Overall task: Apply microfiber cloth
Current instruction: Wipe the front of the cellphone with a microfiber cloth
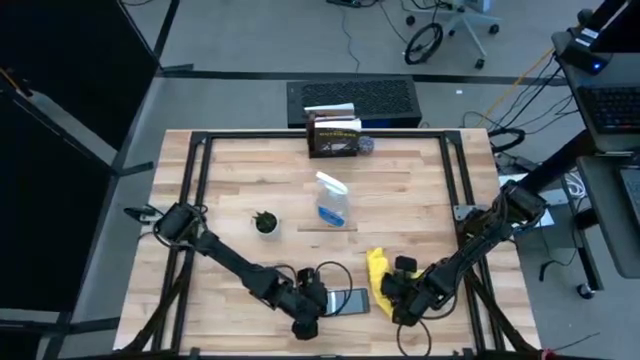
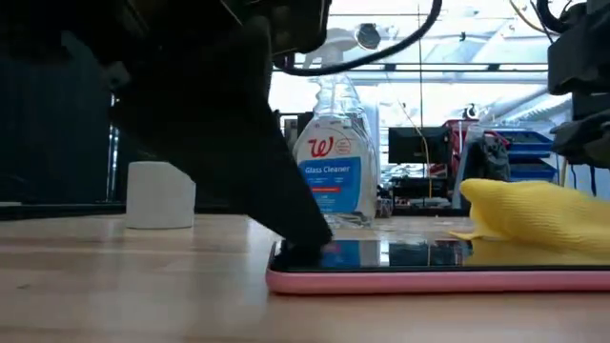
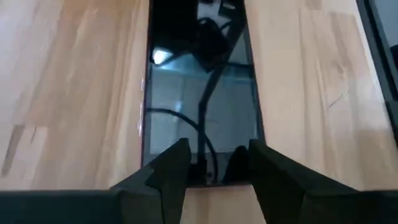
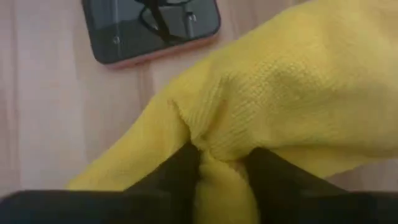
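Microfiber cloth (image 1: 376, 266), bright yellow and bunched, lies on the bench (image 1: 420, 190) just beside the end of the smartphone (image 1: 349, 300) nearest the right arm, near the bench's front edge. The right gripper (image 4: 222, 163) has pinched a fold of it between narrowed fingers; in the right wrist view the fabric puckers where the fingers bite. The left gripper (image 3: 214, 163) is down at the phone's other end, its fingers set narrowly apart with the tips resting on or just above the dark glass; it appears to be steadying the phone and holds nothing. Farther back stand the spray bottle (image 1: 332, 200) of blue glass cleaner, a small potted plant (image 1: 265, 222) and a box (image 1: 334, 137).

My reading is that the cloth is grasped but not yet laid on the screen. The pinch takes only one fold, so the fabric could slip free when lifted, or trail in a lump and wipe with a bare edge. If the left gripper is not actually pressing, the phone may slide across the smooth wood under the drag of the cloth. The two grippers are near each other over a short phone, so a long stroke risks a knock between them.
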Motion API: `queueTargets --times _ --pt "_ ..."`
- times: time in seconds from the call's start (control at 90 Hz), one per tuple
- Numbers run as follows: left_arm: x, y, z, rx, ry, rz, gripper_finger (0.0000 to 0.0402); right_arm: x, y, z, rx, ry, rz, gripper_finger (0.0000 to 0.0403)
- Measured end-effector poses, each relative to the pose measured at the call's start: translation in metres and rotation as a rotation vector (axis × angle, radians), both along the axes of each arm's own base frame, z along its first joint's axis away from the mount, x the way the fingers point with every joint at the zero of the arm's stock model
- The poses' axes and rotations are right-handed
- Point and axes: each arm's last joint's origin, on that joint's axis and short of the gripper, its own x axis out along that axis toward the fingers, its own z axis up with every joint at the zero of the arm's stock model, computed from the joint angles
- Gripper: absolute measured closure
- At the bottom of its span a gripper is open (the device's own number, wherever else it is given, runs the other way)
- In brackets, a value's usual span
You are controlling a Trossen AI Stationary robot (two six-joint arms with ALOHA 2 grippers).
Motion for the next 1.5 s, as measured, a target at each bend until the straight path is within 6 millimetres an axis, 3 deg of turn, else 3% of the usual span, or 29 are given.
queueTargets --times 0.1,0.211,0.3,0.367,0.556,0.744,0.9,1.167,1.5 --pt "0.001 0.0 -0.006 0.005 0.014 0.002 0.0298 0.002 0.002 0.009 0.006 -0.014 0.032 0.0386" --pt "0.0 0.0 -0.008 0.006 0.021 0.0 0.033 0.006 0.004 0.031 -0.01 -0.039 0.071 0.039" --pt "0.0 0.0 -0.008 0.007 0.023 0.002 0.0349 0.023 0.014 0.063 0.017 -0.23 0.099 0.0393" --pt "0.0 0.0 -0.009 0.007 0.024 0.002 0.0357 0.035 0.016 0.072 0.009 -0.323 0.135 0.0398" --pt "0.0 0.0 -0.009 0.003 0.027 -0.002 0.0364 0.077 0.007 0.061 0.029 -0.478 0.136 0.0399" --pt "0.0 -0.001 -0.009 -0.003 0.017 -0.006 0.0364 0.113 0.003 0.034 0.127 -0.557 0.187 0.04" --pt "0.0 -0.001 -0.01 -0.004 0.016 -0.012 0.0364 0.128 0.006 0.007 0.134 -0.471 0.229 0.0399" --pt "0.001 -0.001 -0.009 -0.011 0.007 -0.014 0.0364 0.118 0.008 -0.005 0.12 -0.259 0.22 0.0394" --pt "0.001 -0.002 -0.012 -0.007 0.011 -0.014 0.0364 0.08 0.017 0.01 0.077 -0.049 0.219 0.0393"
